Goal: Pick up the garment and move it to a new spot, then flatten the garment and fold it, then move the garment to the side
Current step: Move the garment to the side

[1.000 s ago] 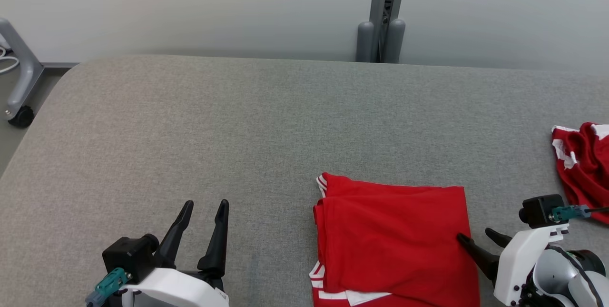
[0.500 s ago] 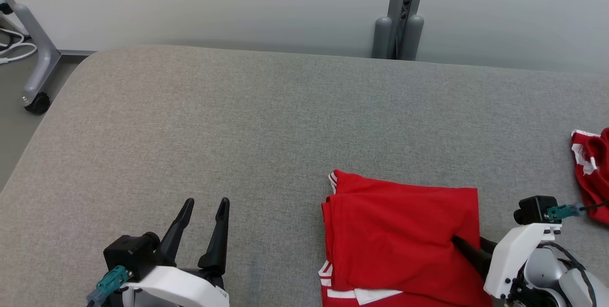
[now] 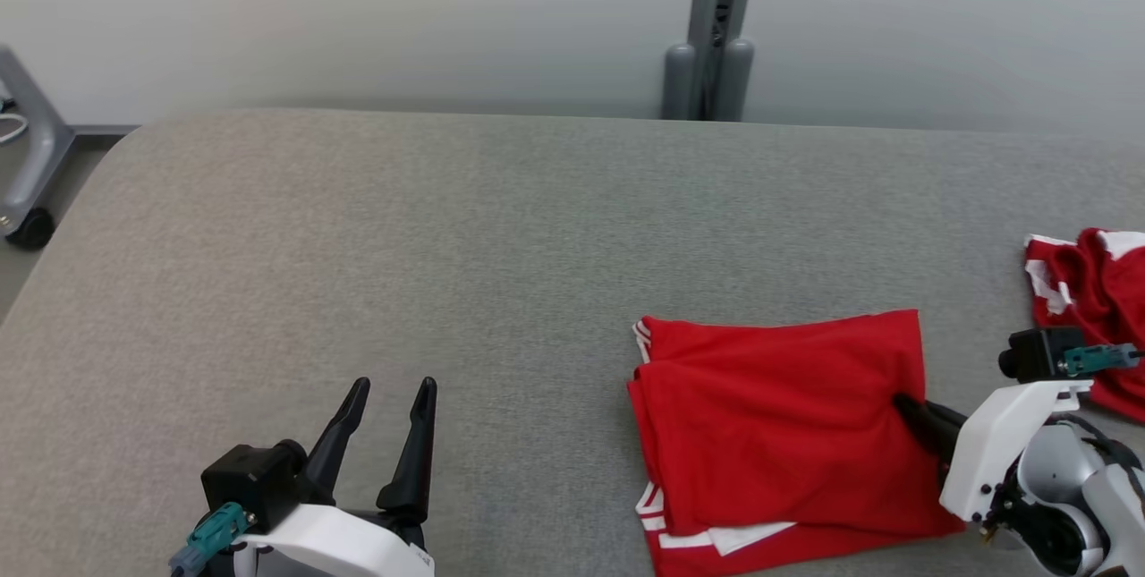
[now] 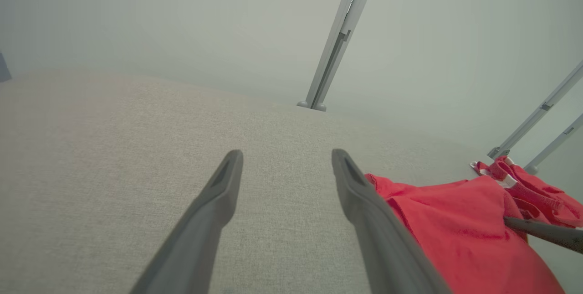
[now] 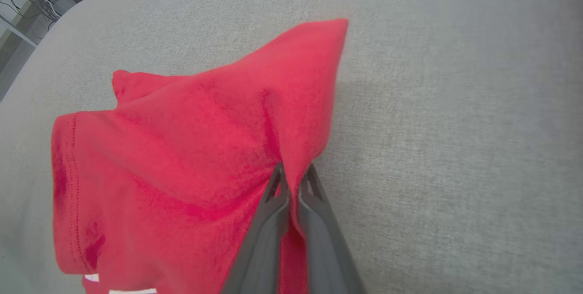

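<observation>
The right gripper (image 3: 905, 405) pinches the right edge of the folded red garment (image 3: 769, 416), its tips half buried in cloth, near-right on the table (image 3: 447, 228). The left gripper (image 3: 392, 386) hovers wide and empty, near-left. Another red cloth (image 3: 1087, 291) is cut off at the right.

2 red garments: folded garment (image 3: 778, 425), crumpled garment (image 3: 1087, 291), 2 grippers: L gripper (image 3: 394, 385), R gripper (image 3: 902, 404), 1 grey tbl (image 3: 447, 228), 1 post (image 3: 711, 22)

A grey fabric-covered table (image 3: 402, 246) carries a folded red garment (image 3: 769, 416) at its near right; a crumpled red-and-white garment (image 3: 1087, 291) lies farther right.
</observation>
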Controlling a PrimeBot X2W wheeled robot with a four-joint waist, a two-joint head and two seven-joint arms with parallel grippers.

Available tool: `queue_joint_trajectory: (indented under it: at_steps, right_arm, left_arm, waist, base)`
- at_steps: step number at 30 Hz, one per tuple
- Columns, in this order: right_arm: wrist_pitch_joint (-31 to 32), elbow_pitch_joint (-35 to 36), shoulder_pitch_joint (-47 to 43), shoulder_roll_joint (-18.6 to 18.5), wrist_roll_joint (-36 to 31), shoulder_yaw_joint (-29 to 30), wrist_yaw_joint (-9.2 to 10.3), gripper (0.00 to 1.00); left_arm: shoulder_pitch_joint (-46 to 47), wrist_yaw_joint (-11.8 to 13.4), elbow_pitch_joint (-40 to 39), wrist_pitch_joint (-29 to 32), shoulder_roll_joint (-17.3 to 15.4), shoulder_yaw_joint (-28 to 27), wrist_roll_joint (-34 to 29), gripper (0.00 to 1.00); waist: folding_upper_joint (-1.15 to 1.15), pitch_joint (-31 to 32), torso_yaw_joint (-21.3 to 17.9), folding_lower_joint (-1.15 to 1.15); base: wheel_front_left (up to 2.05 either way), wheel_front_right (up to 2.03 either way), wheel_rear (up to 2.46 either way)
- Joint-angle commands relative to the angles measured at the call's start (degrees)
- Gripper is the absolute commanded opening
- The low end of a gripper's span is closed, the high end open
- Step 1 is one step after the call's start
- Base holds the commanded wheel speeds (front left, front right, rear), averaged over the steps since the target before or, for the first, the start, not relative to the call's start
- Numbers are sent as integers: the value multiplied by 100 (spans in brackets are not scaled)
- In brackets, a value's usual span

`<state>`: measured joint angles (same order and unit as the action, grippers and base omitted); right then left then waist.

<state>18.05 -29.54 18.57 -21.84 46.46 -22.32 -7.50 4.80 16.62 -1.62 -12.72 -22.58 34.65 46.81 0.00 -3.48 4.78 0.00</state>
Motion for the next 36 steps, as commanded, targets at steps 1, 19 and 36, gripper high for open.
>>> queue_joint_trajectory:
  at_steps: [1, 19, 36]
  right_arm:
    - [-61, 11, 85, -111, -7, 50, 1, 0]
    - [319, 418, 570, -358, -405, 316, 1, 0]
    - [767, 698, 1340, 78, -841, 581, 1, 0]
  left_arm:
    - [-15, -7, -15, -7, -25, 14, -38, 100]
    - [293, -17, 12, 19, 28, 58, -152, 100]
    - [519, -104, 177, 19, 57, 70, -141, 100]
  waist:
    - [0, 53, -198, 0]
    - [0, -125, -1794, 0]
    - [0, -431, -1819, 0]
  base:
    - [0, 0, 0]
    - [0, 0, 0]
    - [0, 0, 0]
